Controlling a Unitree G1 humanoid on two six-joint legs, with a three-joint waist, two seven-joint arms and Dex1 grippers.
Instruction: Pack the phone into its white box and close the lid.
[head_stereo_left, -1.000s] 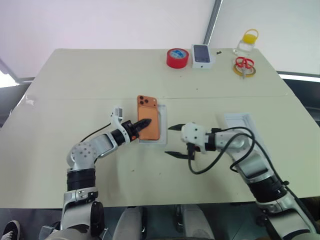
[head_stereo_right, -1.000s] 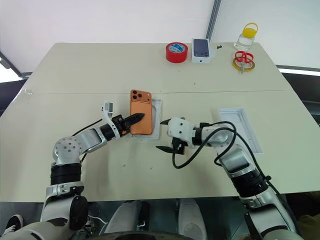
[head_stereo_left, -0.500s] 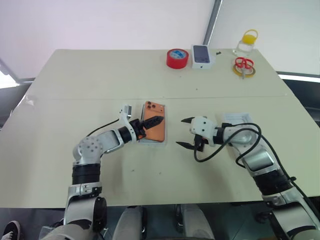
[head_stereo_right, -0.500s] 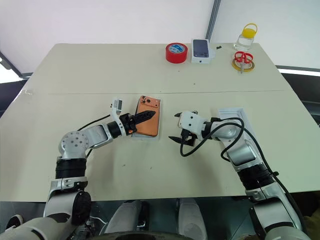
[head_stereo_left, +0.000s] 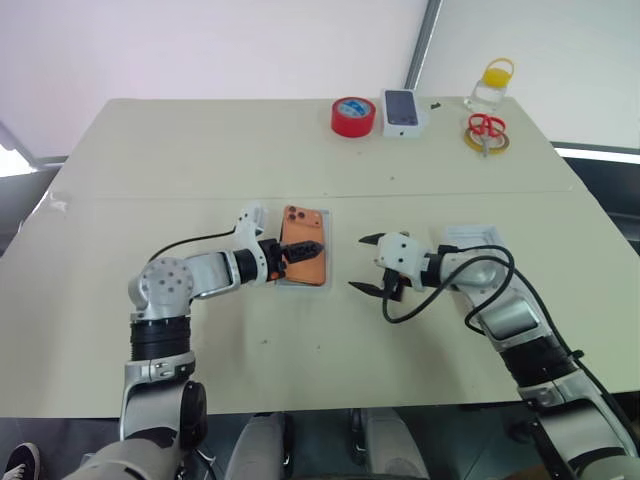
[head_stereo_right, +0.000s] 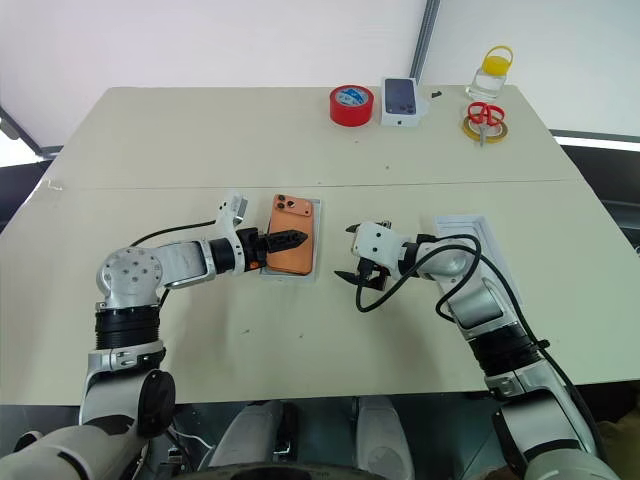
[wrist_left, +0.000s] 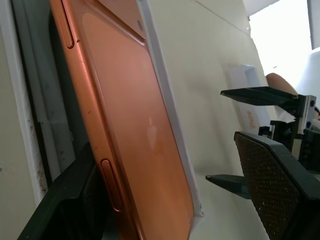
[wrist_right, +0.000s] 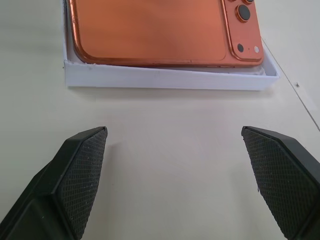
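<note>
Surface: wide pale top that carries everything.
Lid: white shell lying flat on the right, behind the right arm's wrist and partly covered by it.
Box: white tray at the middle of the surface, long side running near to far; its right rim shows beside the phone.
Phone: orange, back up, lenses at the far end. It sits in the box but not flat; in the left wrist view its left edge is raised above the tray floor, so it lies tilted.
Left end effector: reaches in from the left over the phone, fingers parted. One finger sits under the phone's raised left edge; the other hangs above the phone's back, clear of it. Nothing is clamped.
Right end effector: just right of the box, pointing left at it, fingers spread wide and empty, apart from the box wall and the phone.
Far edge: red tape roll, small carton with a phone picture, scissors on a yellow ring, and a clear jar with a yellow lid.
</note>
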